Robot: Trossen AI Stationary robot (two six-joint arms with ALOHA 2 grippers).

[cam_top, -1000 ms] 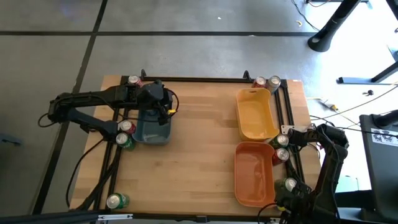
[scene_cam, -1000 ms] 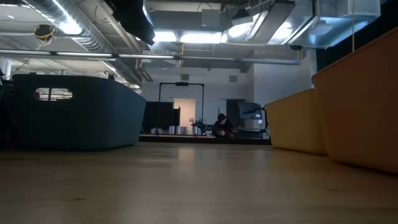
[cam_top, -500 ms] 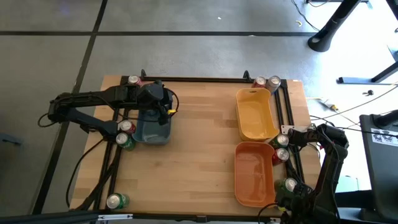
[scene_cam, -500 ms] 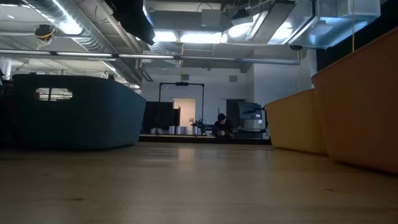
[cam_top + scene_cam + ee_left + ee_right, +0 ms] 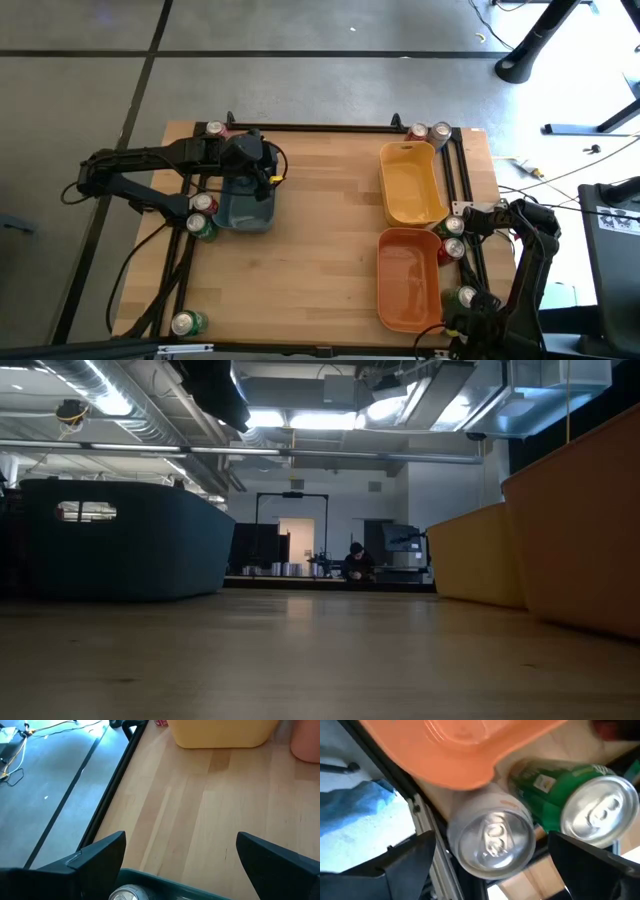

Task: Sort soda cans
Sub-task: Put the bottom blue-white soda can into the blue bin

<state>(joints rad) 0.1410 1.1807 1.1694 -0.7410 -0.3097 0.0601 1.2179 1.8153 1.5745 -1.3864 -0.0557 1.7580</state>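
Right wrist view: the right gripper [image 5: 490, 857], jaws wide, frames a silver-topped pale metal can [image 5: 492, 840] at frame centre beside a green metal can [image 5: 570, 805]; the left gripper [image 5: 180, 865] gapes wide too.

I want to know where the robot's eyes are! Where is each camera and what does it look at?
High view: above, looking straight down at the table; both arms show.
Low view: at tabletop height, looking across into the room; no arm shows.
Left wrist view: over the blue-grey bin; its open fingers show.
Right wrist view: facing a silver can; its open fingers show.
Shared: the orange bin in high and low views.
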